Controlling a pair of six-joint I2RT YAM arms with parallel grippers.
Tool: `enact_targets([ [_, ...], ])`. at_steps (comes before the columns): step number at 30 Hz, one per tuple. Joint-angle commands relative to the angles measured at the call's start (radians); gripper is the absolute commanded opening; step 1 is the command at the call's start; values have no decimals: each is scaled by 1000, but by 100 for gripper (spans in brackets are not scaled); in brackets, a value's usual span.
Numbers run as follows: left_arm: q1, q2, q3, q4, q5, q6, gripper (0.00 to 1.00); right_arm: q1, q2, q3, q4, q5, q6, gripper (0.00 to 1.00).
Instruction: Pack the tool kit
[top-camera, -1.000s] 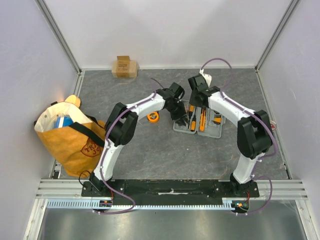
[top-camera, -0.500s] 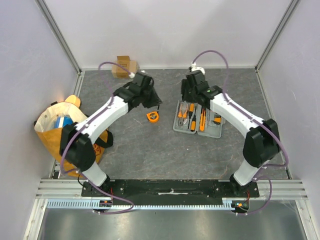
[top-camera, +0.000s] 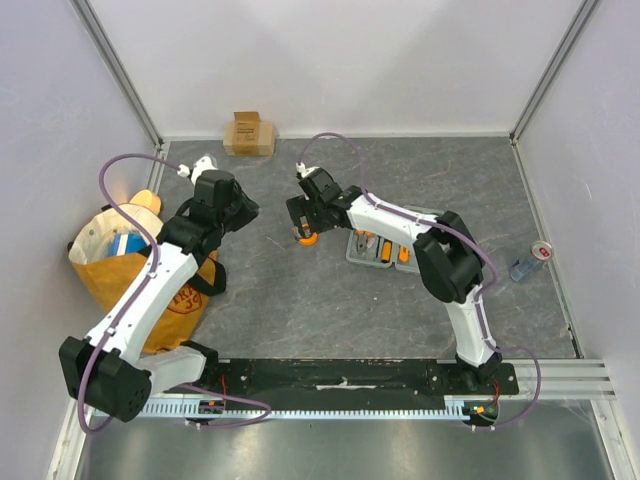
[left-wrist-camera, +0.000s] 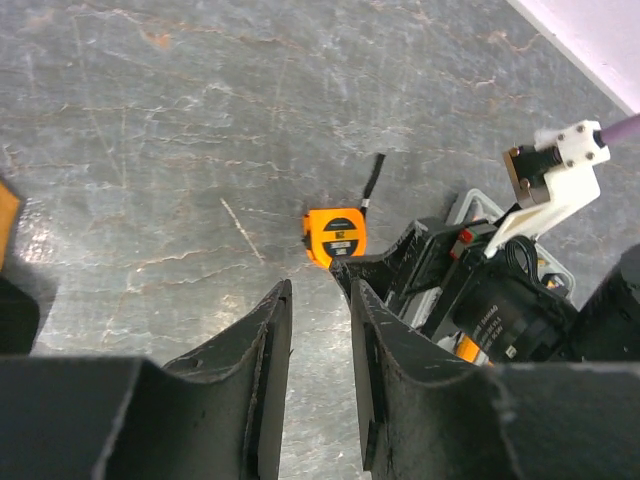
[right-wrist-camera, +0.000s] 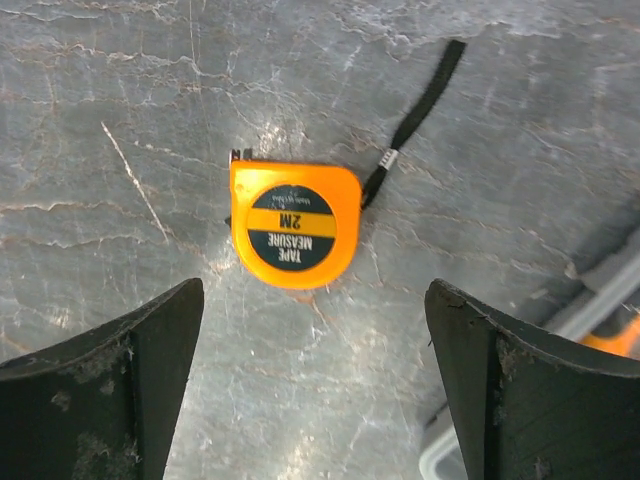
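Note:
The orange tape measure (right-wrist-camera: 293, 222) lies flat on the grey table, its black strap (right-wrist-camera: 420, 100) trailing away. My right gripper (right-wrist-camera: 312, 290) hangs just above it, wide open, with a finger on either side of the near end and nothing held. From above, the right gripper (top-camera: 304, 224) covers most of the tape measure (top-camera: 307, 238). The grey case (top-camera: 372, 258) lies open under the right forearm with orange-handled tools (top-camera: 385, 250) in it. My left gripper (top-camera: 240, 212) is off to the left, well apart. Its jaws (left-wrist-camera: 320, 290) stand a narrow gap apart and are empty.
A small brown cardboard box (top-camera: 250, 133) stands at the back wall. The yellow-orange bag (top-camera: 140, 275) sits at the left edge beside the left arm. A drink can stands at the right, by the wall.
The right arm swung left from the case to the tape measure and opened its jaws wide. The left arm drew back left, away from the case.

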Motion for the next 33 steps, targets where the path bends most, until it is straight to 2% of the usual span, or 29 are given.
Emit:
enact_targets([
  [1, 28, -28, -53, 29, -13, 44, 37, 11, 74, 110, -2, 0, -20, 98],
  [16, 167, 13, -91, 41, 167, 65, 36, 20, 255, 253, -25, 38, 38, 98],
  [20, 193, 19, -99, 41, 193, 73, 36, 20, 282, 279, -39, 27, 35, 91],
  [26, 213, 33, -111, 56, 228, 76, 34, 29, 292, 289, -100, 33, 0, 75],
  [33, 221, 56, -125, 75, 267, 74, 33, 57, 272, 256, -134, 88, -75, 71],
])
